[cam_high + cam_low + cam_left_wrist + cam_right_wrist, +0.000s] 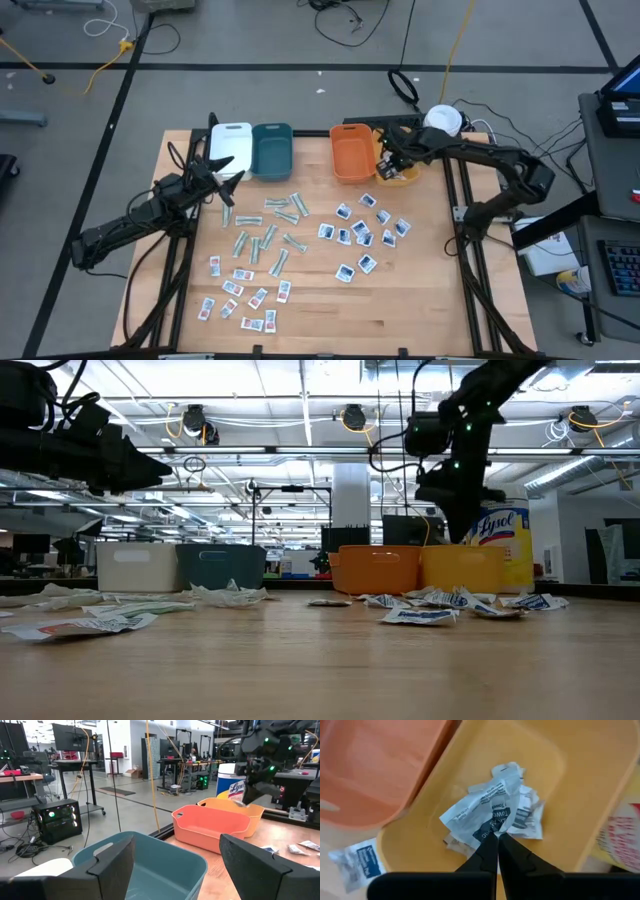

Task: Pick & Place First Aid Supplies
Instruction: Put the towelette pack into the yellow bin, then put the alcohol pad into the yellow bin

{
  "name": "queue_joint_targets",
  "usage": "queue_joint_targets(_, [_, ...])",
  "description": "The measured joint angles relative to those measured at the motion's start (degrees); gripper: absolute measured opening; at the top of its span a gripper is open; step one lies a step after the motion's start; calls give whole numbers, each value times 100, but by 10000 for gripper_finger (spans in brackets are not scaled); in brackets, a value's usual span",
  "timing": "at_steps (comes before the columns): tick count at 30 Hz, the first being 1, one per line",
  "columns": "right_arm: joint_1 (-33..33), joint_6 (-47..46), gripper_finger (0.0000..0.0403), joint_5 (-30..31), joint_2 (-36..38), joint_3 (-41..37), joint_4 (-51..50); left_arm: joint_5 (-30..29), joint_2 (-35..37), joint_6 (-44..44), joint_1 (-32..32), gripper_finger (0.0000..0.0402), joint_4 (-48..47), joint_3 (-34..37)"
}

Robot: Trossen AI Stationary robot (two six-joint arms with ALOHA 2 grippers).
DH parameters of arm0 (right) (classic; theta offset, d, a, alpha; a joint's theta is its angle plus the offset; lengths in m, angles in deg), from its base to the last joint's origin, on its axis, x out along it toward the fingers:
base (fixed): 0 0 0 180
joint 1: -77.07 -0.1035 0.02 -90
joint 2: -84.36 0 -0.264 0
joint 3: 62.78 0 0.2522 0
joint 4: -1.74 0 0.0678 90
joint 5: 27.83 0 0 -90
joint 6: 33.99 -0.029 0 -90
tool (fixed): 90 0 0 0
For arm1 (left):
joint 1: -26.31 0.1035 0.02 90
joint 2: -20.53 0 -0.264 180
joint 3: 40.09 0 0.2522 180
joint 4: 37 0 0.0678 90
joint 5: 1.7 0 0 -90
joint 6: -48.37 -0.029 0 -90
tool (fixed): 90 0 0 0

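Observation:
The first aid supplies lie loose on the wooden table: white packets with blue print (360,235), pale-green strips (270,230) and red-printed ones (240,295). My right gripper (496,842) is over the yellow bin (402,176), shut on a crumpled white packet with dark print (485,810). More packets (527,817) lie on the bin's floor. My left gripper (175,865) hangs open and level near the white bin, holding nothing. My right gripper pinches the crumpled packet by one edge (490,831) between its two fingertips, coming steeply from above. The packet spreads out past the fingertips over the inside of the yellow bin. I cannot tell whether it touches the packets lying below it.
Along the table's far side stand a white bin (231,145), the teal bin (271,150), an orange bin (350,155) and the yellow one, with a white canister (505,545) behind it. One packet (357,862) lies on the table beside the yellow bin.

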Motion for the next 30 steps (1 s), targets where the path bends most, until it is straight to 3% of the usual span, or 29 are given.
queue_joint_targets(8, [42,92,17,13,-80,-357,464,0,-1,1,2,296,0,1])
queue_joint_targets(21, [76,325,188,-4,-76,-357,534,0,1,-1,1,296,0,0])
queue_joint_targets(30, [-39,640,221,-21,248,-357,452,0,1,-1,0,296,0,-2])
